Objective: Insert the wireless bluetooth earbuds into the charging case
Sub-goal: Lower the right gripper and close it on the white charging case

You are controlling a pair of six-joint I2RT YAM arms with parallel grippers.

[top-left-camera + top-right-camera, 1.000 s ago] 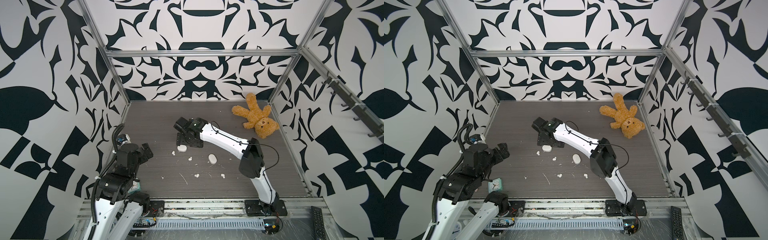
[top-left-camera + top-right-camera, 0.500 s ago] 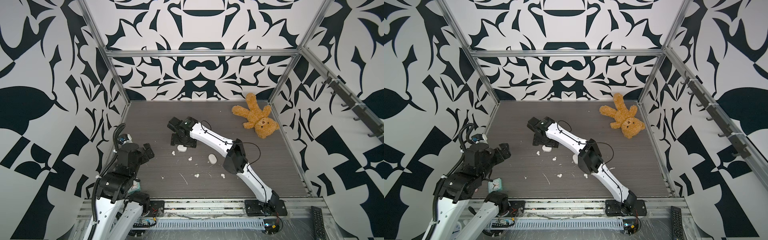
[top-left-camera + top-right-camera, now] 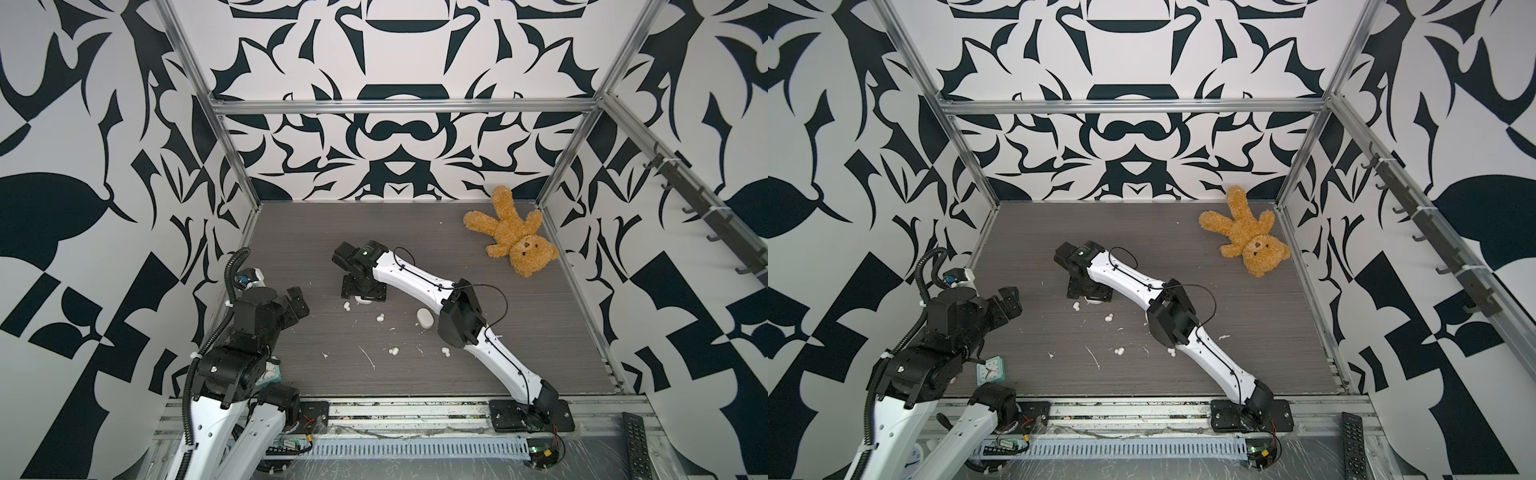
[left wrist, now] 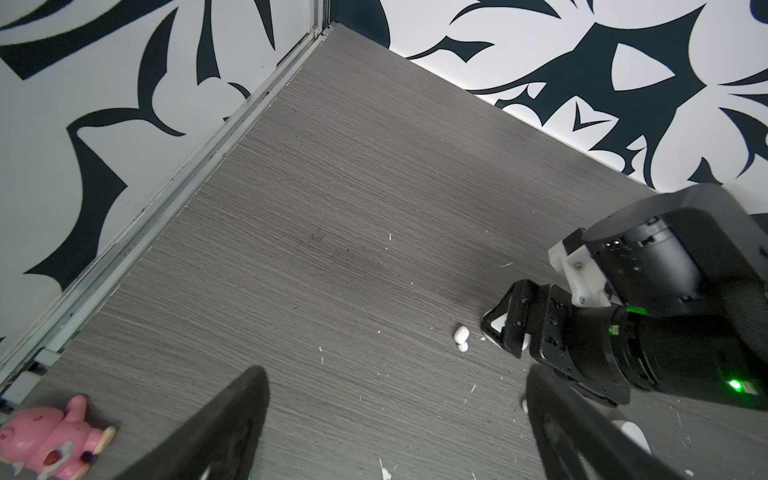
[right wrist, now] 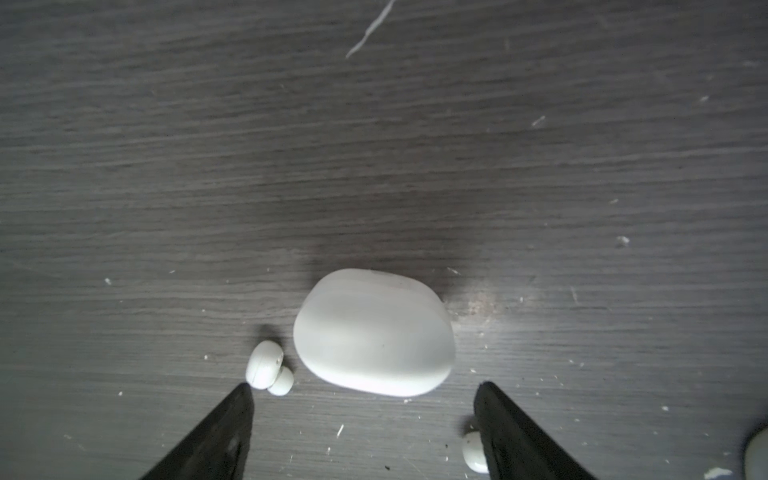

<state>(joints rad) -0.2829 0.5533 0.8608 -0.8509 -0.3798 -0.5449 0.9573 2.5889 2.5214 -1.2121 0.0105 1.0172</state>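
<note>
A shut white oval charging case lies on the grey table just beyond the tips of my right gripper, which is open and points down over it in both top views. One of the earbuds lies by one fingertip and another touches the other finger. In a top view, further earbuds are scattered nearby. A second case sits by the right arm's elbow. My left gripper hangs open and empty at the left.
A brown teddy bear lies at the back right. A teal alarm clock stands by the left arm's base, and a pink pig toy near the left wall. White flecks litter the table. A remote lies outside the front rail.
The right arm has stretched left and dropped lower, bringing its gripper down over the case. Its jaws have narrowed slightly. The left arm has stayed still.
</note>
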